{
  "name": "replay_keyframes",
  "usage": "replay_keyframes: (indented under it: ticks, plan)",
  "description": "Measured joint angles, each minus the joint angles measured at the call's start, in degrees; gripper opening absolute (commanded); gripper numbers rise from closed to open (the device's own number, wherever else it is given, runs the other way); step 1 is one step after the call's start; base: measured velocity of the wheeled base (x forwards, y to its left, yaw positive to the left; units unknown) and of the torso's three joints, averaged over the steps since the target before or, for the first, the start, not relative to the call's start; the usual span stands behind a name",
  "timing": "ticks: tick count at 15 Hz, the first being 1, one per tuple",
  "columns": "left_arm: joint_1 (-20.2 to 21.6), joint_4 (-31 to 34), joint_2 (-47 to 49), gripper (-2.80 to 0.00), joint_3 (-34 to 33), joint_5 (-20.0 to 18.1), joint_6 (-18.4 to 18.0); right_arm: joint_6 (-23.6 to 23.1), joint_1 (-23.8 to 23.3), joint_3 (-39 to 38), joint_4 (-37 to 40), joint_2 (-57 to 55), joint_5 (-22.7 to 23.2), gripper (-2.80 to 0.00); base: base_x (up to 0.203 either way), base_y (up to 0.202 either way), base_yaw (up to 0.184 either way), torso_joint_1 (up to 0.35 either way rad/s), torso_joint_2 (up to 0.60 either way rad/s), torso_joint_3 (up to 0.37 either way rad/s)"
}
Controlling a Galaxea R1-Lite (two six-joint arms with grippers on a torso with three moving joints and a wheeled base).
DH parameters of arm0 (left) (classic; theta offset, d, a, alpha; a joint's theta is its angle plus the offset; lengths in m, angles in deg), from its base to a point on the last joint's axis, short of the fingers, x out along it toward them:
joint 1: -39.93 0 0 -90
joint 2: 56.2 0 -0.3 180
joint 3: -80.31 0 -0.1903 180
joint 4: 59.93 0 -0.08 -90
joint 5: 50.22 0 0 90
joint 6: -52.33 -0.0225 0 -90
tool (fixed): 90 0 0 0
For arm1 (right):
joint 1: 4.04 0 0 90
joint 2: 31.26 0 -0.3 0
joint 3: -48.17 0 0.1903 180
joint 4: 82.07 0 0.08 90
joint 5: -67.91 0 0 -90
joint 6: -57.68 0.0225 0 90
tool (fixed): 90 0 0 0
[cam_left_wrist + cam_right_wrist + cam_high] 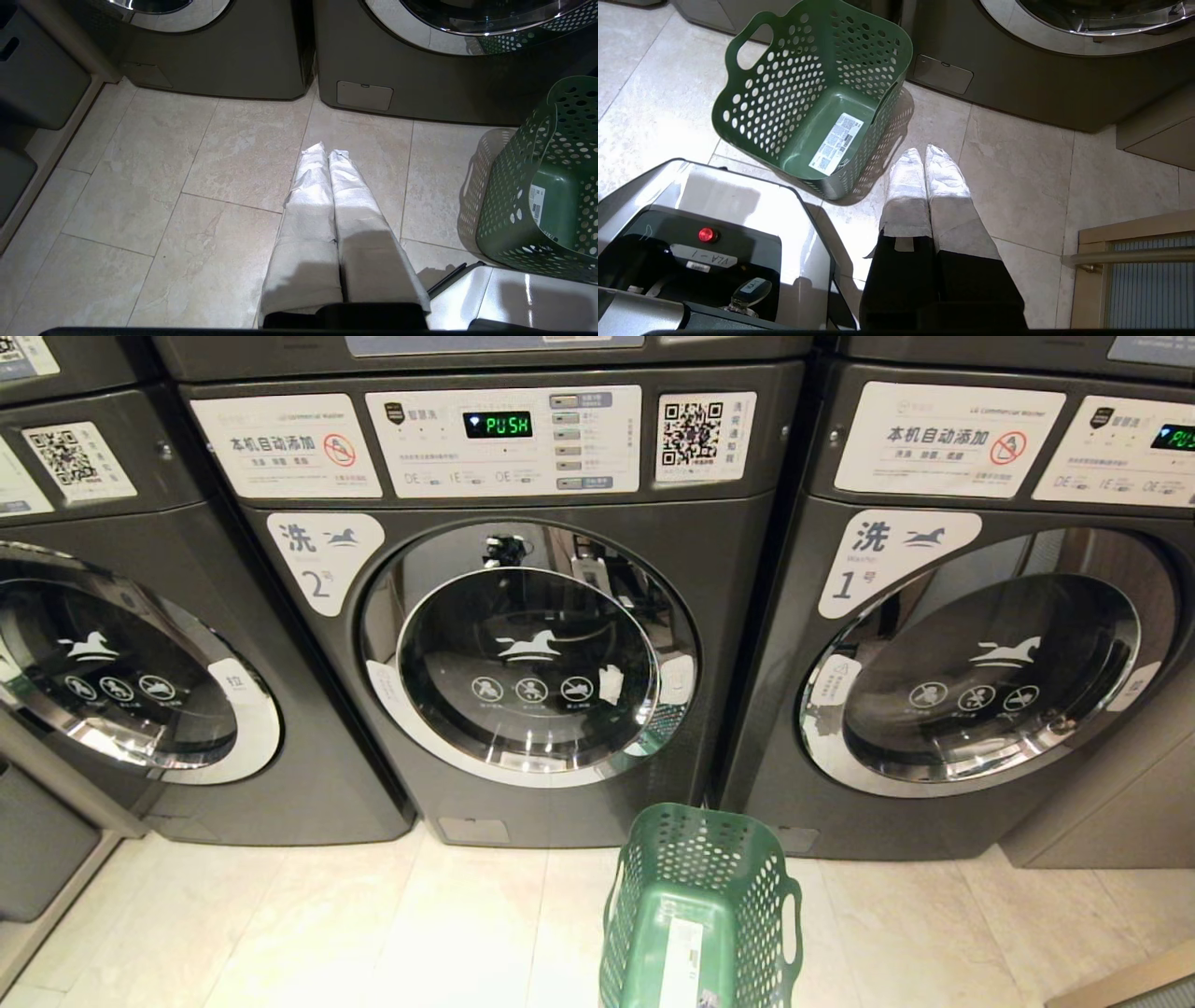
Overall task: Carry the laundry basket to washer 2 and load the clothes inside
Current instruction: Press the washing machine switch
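The laundry basket (700, 896) stands on the tiled floor, in front of the gap between the two grey machines. It is dark green with round holes, and inside it (808, 93) I see only the white sticker on its bottom. The clothes are out of view. Washer 2 (523, 672) faces me with its round glass door closed and its "2" label at the upper left. My left gripper (327, 151) is shut and empty over bare tiles, to the left of the basket (537, 186). My right gripper (923, 151) is shut and empty beside the basket's right wall. Neither arm shows in the head view.
Washer 1 (980, 663) stands to the right of washer 2, and a third grey machine (121, 663) to the left. My own base (691, 224) sits just this side of the basket. A wood-framed panel with a metal rail (1134, 256) is at the right, and grey cabinets (37, 93) at the left.
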Motion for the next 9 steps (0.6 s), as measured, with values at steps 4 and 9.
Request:
replay_keyframes:
  ticks: [4, 9]
  plan:
    - [0.0, 0.35, -0.12, -2.8, 0.11, -0.02, 0.05, -0.41, -3.04, 0.05, 0.27, -0.67, 0.02, -2.8, 0.0, 0.0, 0.0, 0.0, 0.0, 0.0]
    - [-0.12, 0.29, -0.76, -2.8, 0.09, 0.24, 0.55, -0.13, -7.28, 0.01, 0.22, 3.81, 0.02, -2.8, 0.0, 0.0, 0.0, 0.0, 0.0, 0.0]
